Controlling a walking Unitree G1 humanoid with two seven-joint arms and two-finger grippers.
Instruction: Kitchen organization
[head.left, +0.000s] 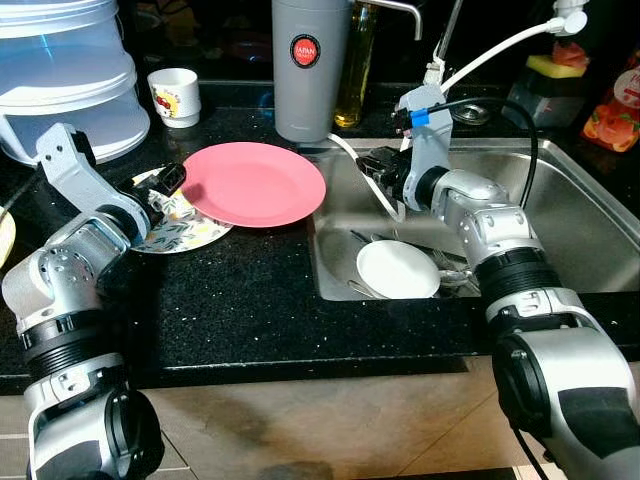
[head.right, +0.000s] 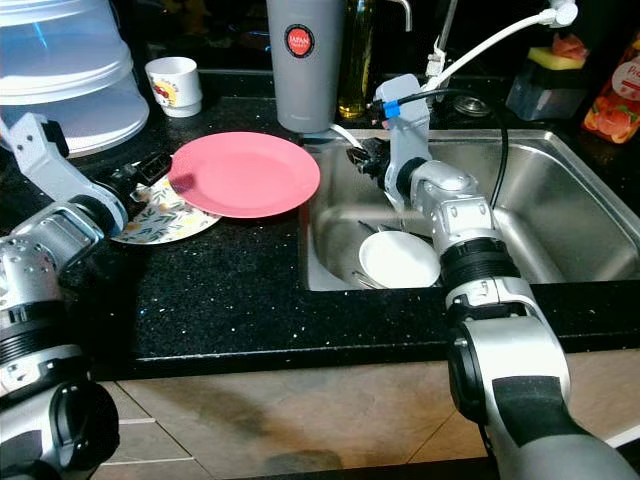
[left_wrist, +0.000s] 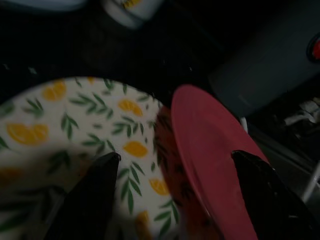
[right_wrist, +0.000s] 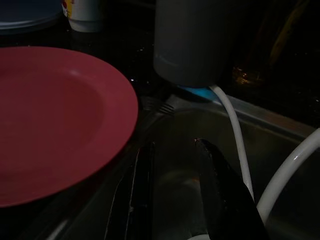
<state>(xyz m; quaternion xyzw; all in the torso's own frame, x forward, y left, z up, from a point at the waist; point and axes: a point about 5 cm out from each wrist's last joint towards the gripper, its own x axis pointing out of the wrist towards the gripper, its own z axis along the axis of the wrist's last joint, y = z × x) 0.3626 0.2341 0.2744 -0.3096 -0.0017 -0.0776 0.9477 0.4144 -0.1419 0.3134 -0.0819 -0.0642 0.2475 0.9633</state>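
A pink plate (head.left: 255, 183) lies on the black counter (head.left: 230, 300), its left part resting over a plate with a lemon-and-leaf pattern (head.left: 185, 228). My left gripper (head.left: 172, 180) hovers open at the pink plate's left rim; in the left wrist view its fingers (left_wrist: 95, 195) straddle that rim (left_wrist: 200, 145) above the patterned plate (left_wrist: 75, 115). My right gripper (head.left: 372, 165) hangs open over the back left corner of the steel sink (head.left: 560, 200), holding nothing. A white plate (head.left: 397, 268) and some cutlery lie in the sink. A fork (right_wrist: 157, 106) rests by the sink's edge.
Behind the plates stand a grey flask (head.left: 308, 60), an oil bottle (head.left: 355, 70) and a white cup (head.left: 176, 95). A large translucent lidded container (head.left: 60, 80) fills the back left. A white hose (head.left: 500, 45) arches over the sink; a sponge (head.left: 560, 65) and orange bottle (head.left: 612, 110) sit back right.
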